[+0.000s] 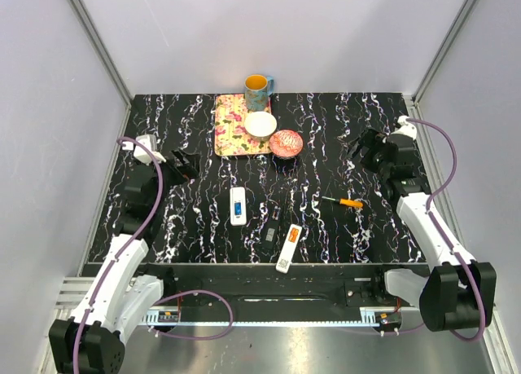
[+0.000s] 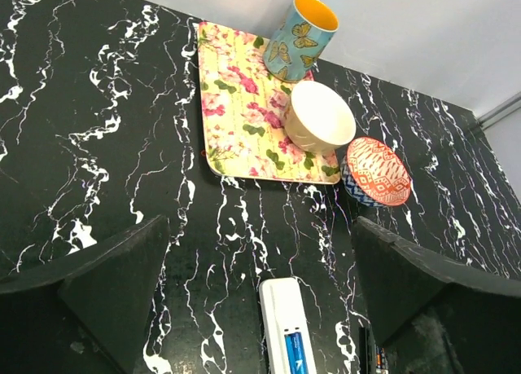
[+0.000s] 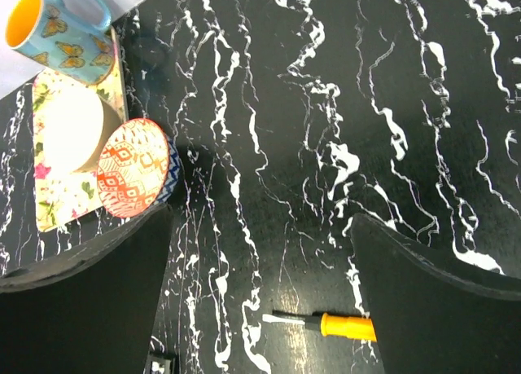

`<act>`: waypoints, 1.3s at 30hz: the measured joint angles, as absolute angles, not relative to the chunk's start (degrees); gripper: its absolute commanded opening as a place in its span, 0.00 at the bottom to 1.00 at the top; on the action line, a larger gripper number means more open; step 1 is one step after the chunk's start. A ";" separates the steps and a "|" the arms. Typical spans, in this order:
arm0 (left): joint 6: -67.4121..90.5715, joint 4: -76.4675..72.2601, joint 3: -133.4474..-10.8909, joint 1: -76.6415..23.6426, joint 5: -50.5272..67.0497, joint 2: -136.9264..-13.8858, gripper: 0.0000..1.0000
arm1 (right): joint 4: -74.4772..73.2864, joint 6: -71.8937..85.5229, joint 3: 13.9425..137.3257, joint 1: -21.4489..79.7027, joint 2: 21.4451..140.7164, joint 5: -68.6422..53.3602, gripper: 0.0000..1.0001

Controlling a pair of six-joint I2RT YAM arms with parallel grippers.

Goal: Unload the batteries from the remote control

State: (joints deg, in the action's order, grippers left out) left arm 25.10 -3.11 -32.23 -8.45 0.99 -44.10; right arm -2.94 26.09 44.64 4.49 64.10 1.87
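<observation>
With your left hand point(image 1: 184, 164) and right hand point(image 1: 362, 151) both open and empty, lower the left one over the white remote point(image 1: 238, 206) on the middle of the worktop point(image 1: 326, 129), whose open bay shows a blue battery point(image 2: 295, 354), and pinch that cell by its sides.

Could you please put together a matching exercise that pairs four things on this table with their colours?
Things:
1 mug
2 screwdriver
3 patterned bowl
4 remote nearer the tray

Colours:
a orange handle
b blue battery showing
c yellow inside
d red and white

Pairs: 1-c; 2-a; 3-d; 4-b
</observation>
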 measured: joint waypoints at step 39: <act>2.81 -0.19 -47.20 -38.37 -0.78 -62.54 0.99 | -26.41 36.84 42.76 4.49 76.34 -5.96 1.00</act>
